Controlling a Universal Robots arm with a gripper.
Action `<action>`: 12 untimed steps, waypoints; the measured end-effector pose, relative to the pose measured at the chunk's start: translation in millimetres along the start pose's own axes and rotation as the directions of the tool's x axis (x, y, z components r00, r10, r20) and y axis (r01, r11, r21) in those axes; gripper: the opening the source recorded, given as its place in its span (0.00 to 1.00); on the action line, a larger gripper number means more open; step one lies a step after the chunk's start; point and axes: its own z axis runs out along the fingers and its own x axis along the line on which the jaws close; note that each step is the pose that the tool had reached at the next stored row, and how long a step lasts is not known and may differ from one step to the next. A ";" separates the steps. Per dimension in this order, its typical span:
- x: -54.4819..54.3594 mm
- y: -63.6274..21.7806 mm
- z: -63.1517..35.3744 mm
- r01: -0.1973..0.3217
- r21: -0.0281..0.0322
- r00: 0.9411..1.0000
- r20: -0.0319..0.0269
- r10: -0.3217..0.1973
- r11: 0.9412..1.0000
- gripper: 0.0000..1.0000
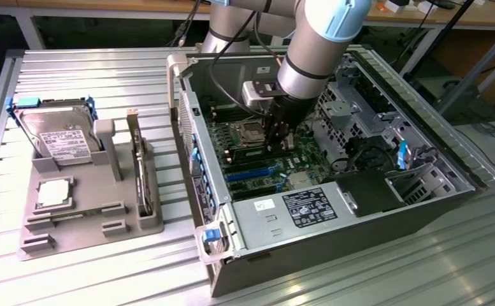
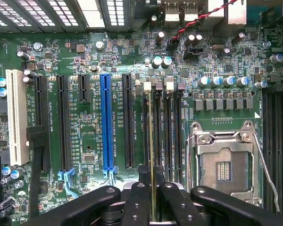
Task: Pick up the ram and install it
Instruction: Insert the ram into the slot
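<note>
The tool (image 2: pixel 153 181) is pinched narrow on the ram (image 2: pixel 153 136), which hangs edge-on just above the memory slots (image 2: pixel 166 127) beside the processor socket (image 2: pixel 222 162), its length parallel to them.

Long, thin ram (image 2: pixel 153 132), seen edge-on as a narrow green-gold strip. Upright on its long edge, pinched at one end in the gripper (image 2: pixel 153 188). Lined up lengthwise with the dark memory slots (image 2: pixel 172 127) of the green motherboard (image 2: pixel 89 136), beside the processor socket (image 2: pixel 224 165). Seated or just above: cannot tell.
</note>
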 end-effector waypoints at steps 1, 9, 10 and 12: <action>0.0 -0.1 0.0 0.000 0.000 1.000 0.000 0.000 1.000 0.14; 0.1 0.1 2.0 -0.001 0.002 1.000 -0.001 0.001 1.000 0.14; 0.1 0.1 2.0 -0.001 0.002 1.000 -0.001 0.001 1.000 0.14; 0.1 0.1 2.0 -0.001 0.002 1.000 -0.001 0.001 1.000 0.14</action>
